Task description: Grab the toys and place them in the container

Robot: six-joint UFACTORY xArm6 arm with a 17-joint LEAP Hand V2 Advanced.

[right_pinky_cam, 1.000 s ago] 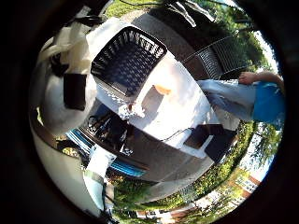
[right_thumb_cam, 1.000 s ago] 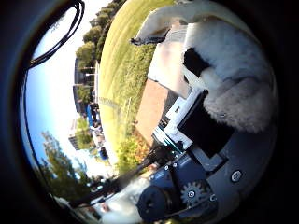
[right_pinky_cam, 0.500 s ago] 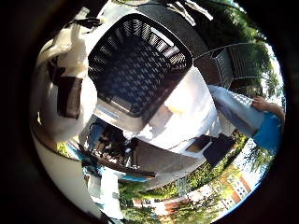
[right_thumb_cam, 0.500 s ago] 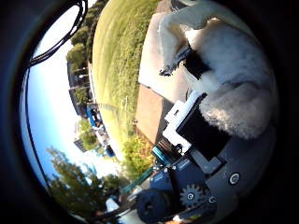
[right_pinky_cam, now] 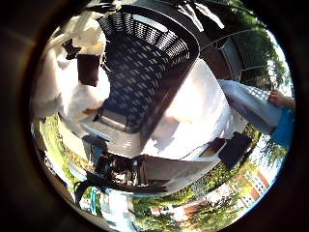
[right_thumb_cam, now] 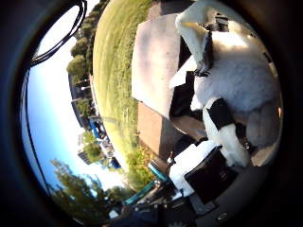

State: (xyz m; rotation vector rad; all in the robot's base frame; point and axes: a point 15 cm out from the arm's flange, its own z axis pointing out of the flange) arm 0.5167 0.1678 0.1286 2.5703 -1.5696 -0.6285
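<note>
Fingers [right_thumb_cam: 222, 130]: white and black, curled round a white plush toy [right_thumb_cam: 241, 80] that fills the right half of the thumb-side frame, pressed close to the palm. Grip looks closed and secure; a finger with a black tip bends over the toy at the upper centre.

Hand [right_pinky_cam: 84, 67]: visible at upper left of the little-finger-side frame with more of the pale plush, palm facing down over the container.

Container [right_pinky_cam: 145, 72]: black lattice basket, open top, occupying the upper centre of that frame. Interior appears empty as far as can be seen. It rests on a desk [right_pinky_cam: 193, 121] covered in white, which spreads to centre right.

Step in hand, by judgement: carrying the toy over the basket for release. To do it well, centre the palm above the basket floor, clear of the near rim, then uncurl fully so the toy does not catch on the lattice edge.

Surroundings: grass lawn [right_thumb_cam: 111, 71], left centre of the thumb-side frame.
</note>
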